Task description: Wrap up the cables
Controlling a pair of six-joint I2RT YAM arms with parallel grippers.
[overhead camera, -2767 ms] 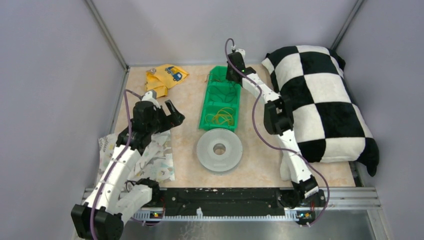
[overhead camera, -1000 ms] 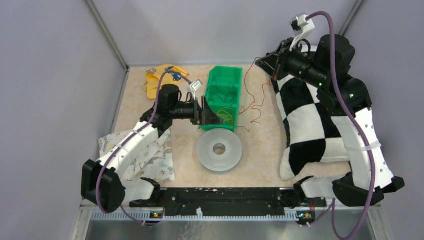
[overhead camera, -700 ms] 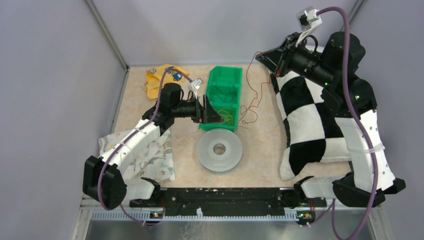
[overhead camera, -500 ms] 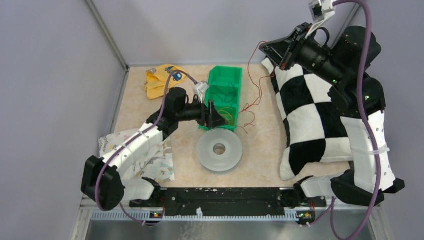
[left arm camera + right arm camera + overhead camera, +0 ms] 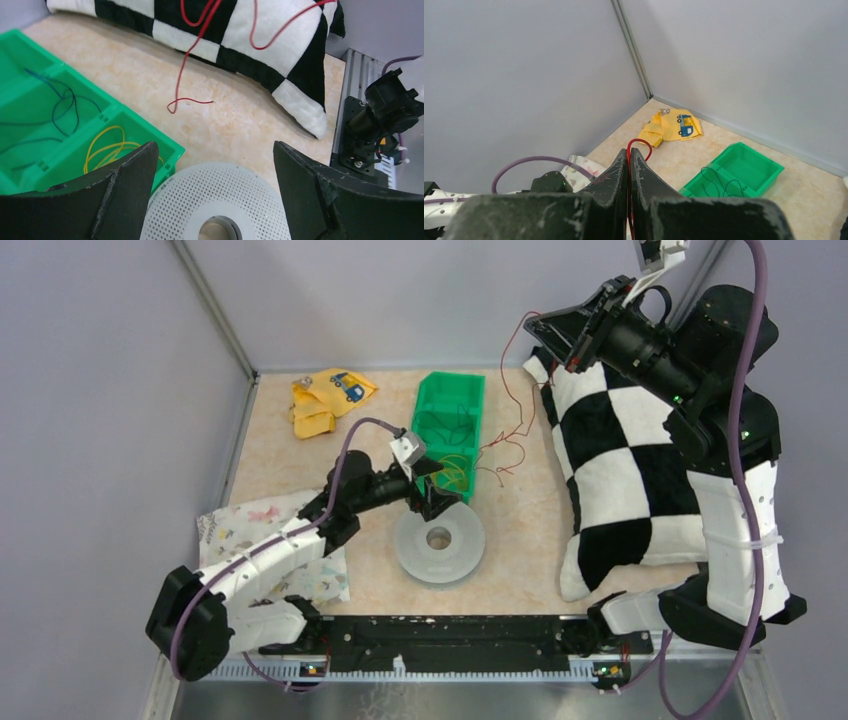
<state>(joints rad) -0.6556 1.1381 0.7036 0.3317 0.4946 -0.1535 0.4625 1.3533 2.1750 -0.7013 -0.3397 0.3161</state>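
Note:
My right gripper [image 5: 535, 328] is raised high above the table's back right and shut on a thin red cable [image 5: 513, 400] that dangles down beside the green bin [image 5: 421, 435]. In the right wrist view the red cable [image 5: 639, 143] loops out between the closed fingertips. My left gripper [image 5: 432, 495] is open and empty, hovering over the far edge of the grey perforated spool [image 5: 439, 540]. In the left wrist view the spool [image 5: 220, 195] lies between the spread jaws, and the red cable's loose end [image 5: 187, 102] rests on the table. The bin holds a yellow cable [image 5: 107, 147] and a dark cable [image 5: 62, 100].
A black-and-white checkered pillow [image 5: 640, 440] fills the right side. A yellow cloth [image 5: 328, 398] lies at the back left and a patterned cloth [image 5: 240, 530] at the front left. Grey walls close in the left and back.
My right gripper has lifted the red cable out of the bin and up high. My left arm has swung from the left side to over the spool.

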